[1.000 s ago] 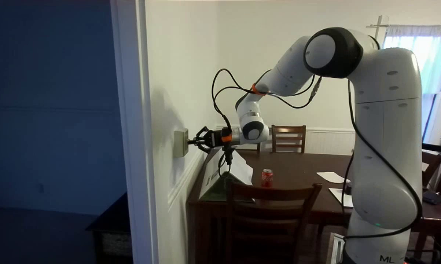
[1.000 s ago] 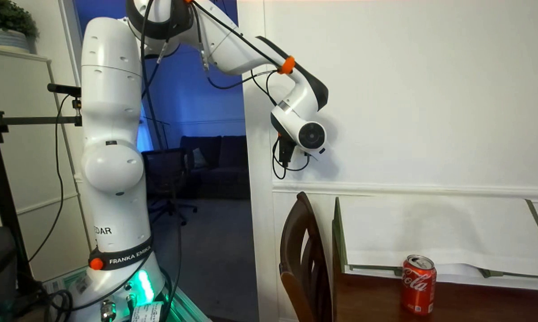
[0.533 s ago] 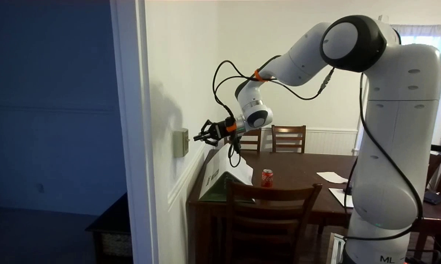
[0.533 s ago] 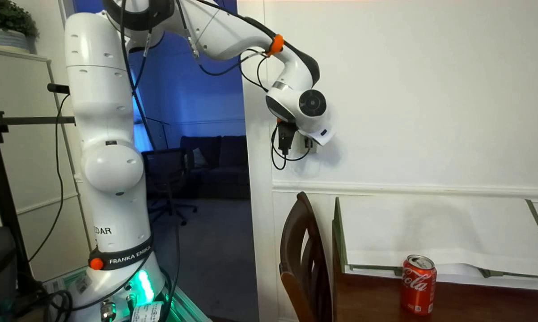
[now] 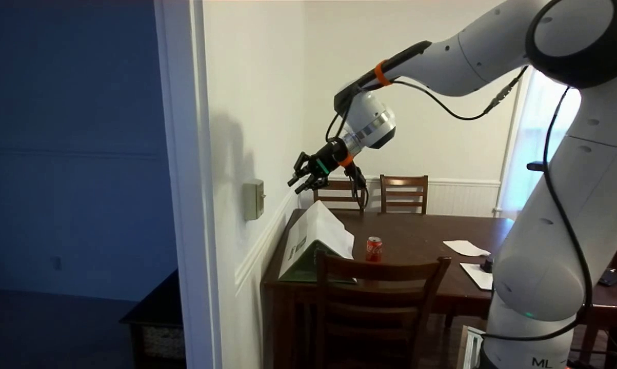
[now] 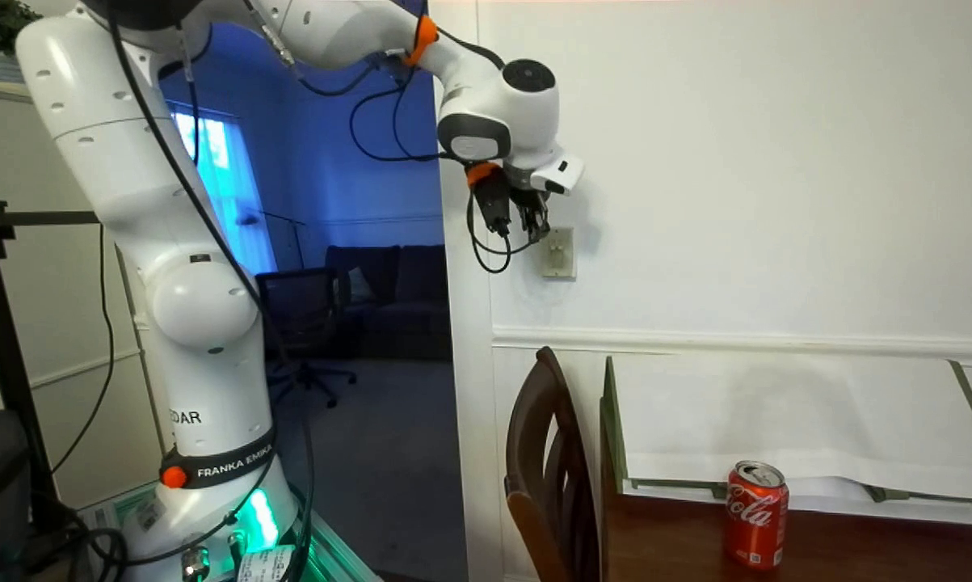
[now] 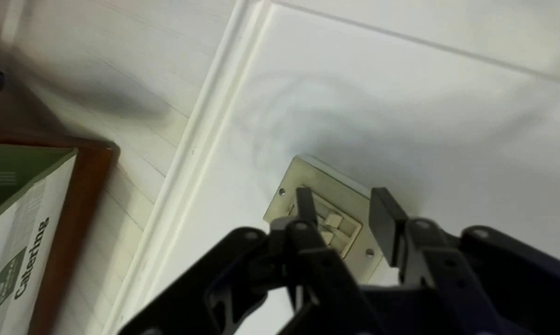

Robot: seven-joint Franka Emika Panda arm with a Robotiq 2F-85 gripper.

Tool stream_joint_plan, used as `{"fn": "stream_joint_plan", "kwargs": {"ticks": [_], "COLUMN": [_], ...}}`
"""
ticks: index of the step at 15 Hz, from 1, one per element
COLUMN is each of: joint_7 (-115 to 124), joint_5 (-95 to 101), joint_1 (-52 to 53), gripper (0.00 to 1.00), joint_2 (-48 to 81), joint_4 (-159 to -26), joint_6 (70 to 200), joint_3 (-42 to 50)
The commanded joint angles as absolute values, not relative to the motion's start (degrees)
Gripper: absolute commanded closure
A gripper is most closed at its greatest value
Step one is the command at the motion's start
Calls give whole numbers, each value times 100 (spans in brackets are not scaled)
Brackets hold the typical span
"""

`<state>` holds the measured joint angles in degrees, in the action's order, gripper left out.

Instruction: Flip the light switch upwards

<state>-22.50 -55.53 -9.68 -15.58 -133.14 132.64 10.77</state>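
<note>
The light switch [image 5: 254, 200] is a pale cream plate, taller than wide, standing out from the white wall. It also shows in an exterior view [image 6: 561, 253] and in the wrist view [image 7: 342, 197]. In the wrist view, two small pale toggles [image 7: 333, 219] sit side by side in its frame. A finger partly covers the frame, and I cannot tell which way the toggles are set. My gripper [image 5: 295, 187] is open and empty, apart from the switch, a little above it and tilted down toward it. In the wrist view, its fingertips [image 7: 345, 202] stand apart in front of the plate.
A door frame [image 5: 185, 154] edges the wall beside the switch. Below are a dark table [image 5: 416, 225], a white and green catering box [image 5: 313, 236], a red can [image 5: 374, 248] and a wooden chair [image 5: 385, 277]. A chair rail [image 6: 736, 341] runs under the switch.
My gripper was shut with its tips at the switch. It has drawn back from the wall, risen and tilted downward, and its fingers have opened. The arm has leaned back.
</note>
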Motion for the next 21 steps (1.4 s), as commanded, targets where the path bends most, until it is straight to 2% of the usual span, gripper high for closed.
{"fn": "stream_joint_plan", "kwargs": {"ticks": [1, 6, 9, 10, 21], "joint_7": [-1945, -1849, -1715, -1719, -1641], "joint_5": [-4251, -2762, -1918, -2097, -1780], "joint_1": [-1019, -860, -836, -549, -564], "gripper": [32, 0, 0, 0, 0], "joint_2": [-2733, -3827, -4310, -3880, -4221], "joint_4": [-13965, -14245, -14345, -14076, -14248], "joint_6": [13432, 13529, 13783, 13596, 13722], "joint_3": [781, 556, 515, 786, 762]}}
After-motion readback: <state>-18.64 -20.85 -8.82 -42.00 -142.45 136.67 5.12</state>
